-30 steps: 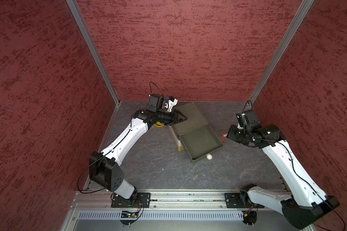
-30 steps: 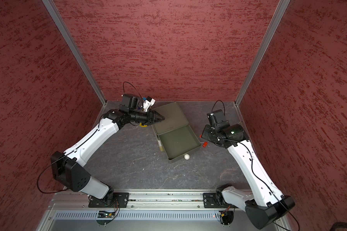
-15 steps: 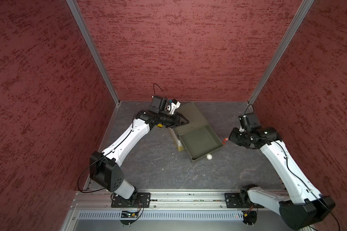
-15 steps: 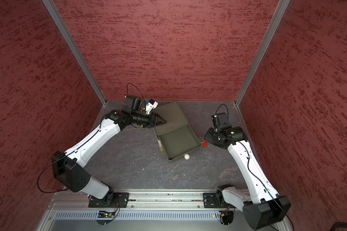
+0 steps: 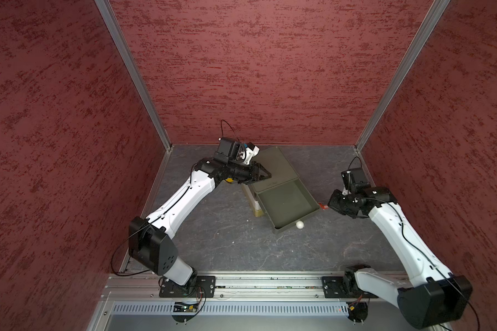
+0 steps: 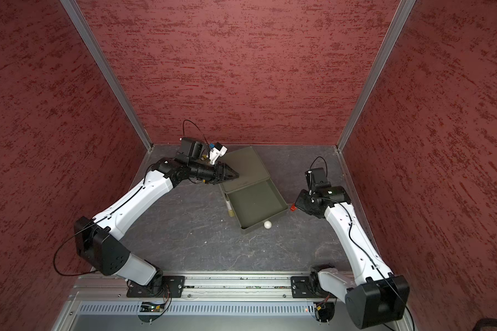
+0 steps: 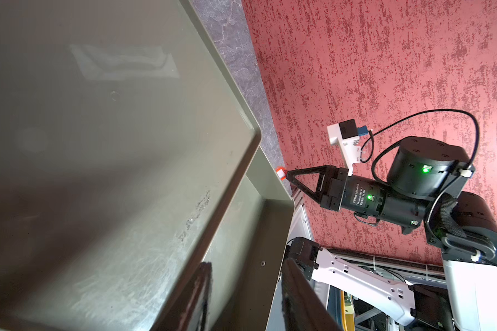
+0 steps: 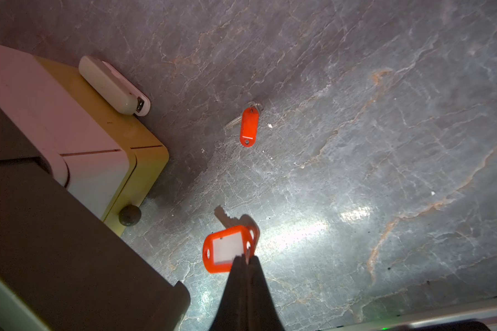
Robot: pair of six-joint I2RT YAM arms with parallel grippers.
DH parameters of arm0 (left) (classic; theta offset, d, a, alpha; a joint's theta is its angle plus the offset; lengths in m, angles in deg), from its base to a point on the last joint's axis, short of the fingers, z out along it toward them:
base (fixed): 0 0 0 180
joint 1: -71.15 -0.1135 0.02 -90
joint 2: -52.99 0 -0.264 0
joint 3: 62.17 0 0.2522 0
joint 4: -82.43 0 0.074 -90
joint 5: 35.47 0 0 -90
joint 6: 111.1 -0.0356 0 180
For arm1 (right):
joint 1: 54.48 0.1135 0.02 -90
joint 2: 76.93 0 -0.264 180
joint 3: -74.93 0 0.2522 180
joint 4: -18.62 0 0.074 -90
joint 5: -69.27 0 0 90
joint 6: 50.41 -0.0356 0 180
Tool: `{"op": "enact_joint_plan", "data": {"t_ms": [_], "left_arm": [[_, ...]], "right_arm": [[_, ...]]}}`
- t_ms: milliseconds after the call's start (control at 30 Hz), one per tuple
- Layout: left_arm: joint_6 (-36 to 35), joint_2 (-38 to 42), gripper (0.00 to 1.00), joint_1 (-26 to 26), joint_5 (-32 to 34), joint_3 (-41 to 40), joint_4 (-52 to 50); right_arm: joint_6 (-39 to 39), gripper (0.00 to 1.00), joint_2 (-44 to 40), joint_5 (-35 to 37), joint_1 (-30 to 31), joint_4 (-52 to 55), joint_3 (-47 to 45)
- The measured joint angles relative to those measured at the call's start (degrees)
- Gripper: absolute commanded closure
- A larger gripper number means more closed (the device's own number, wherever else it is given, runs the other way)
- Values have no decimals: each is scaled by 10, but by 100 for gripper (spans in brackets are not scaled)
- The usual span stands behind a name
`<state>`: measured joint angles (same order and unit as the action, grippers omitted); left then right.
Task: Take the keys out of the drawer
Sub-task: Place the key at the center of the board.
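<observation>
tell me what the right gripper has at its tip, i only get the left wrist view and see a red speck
observer: The right gripper is shut on a red plastic key tag with a white label, its metal key hanging from it.
operator: any other key out of the drawer
observer: Yes, the right wrist view shows a second red-tagged key lying on the grey stone-look tabletop, apart from the held one.

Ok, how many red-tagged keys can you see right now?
2. One red key is pinched in the right gripper's shut jaws, just outside the drawer. The second red key lies free on the table, shown most clearly in the right wrist view. More may be hidden.
</observation>
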<state>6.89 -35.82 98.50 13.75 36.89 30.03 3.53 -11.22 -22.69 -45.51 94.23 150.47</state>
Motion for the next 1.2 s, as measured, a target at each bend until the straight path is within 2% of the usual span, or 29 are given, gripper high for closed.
{"op": "enact_joint_plan", "data": {"t_ms": [667, 1200], "left_arm": [[-6, -12, 57, 3, 7, 4, -15], [-60, -54, 57, 48, 71, 100, -92]], "right_arm": [[36, 100, 82, -23, -37, -66, -56], [61, 100, 165, -33, -59, -125, -76]]}}
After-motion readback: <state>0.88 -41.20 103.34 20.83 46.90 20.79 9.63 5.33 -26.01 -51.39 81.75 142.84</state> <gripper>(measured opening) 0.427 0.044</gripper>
